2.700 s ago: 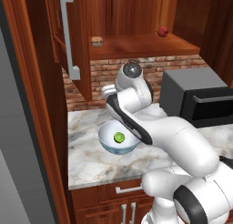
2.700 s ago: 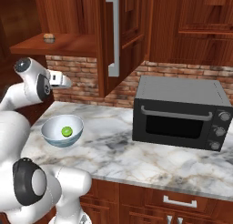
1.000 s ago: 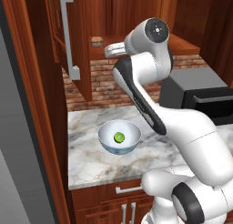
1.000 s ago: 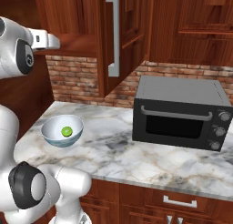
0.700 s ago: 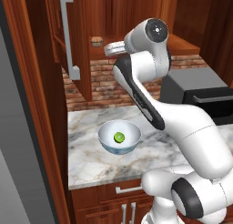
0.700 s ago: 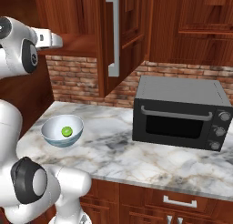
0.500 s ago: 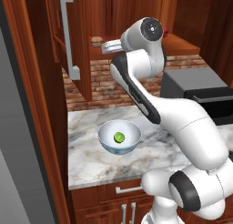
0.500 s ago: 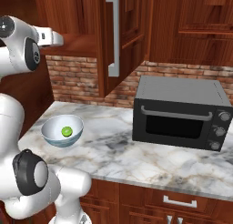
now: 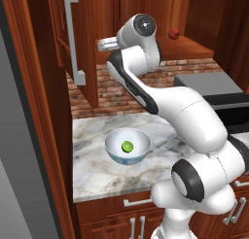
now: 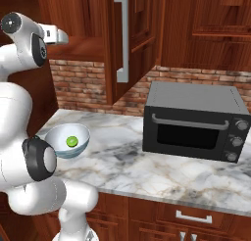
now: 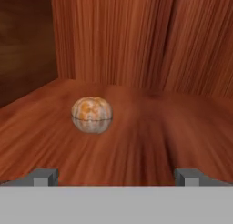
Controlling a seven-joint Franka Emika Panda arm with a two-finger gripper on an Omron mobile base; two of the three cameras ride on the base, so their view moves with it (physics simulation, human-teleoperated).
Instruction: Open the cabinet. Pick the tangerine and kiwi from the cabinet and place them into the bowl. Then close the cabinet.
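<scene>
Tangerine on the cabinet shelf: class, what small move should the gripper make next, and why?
Probably ease forward and slightly left, then close. The tangerine sits on the cabinet shelf ahead of the open gripper, left of centre and untouched, while the kiwi already lies in the bowl.

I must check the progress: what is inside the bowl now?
Inside the bowl lies one kiwi, alone. The near wall hides a little of the bottom. The tangerine sits on the cabinet shelf.
</scene>
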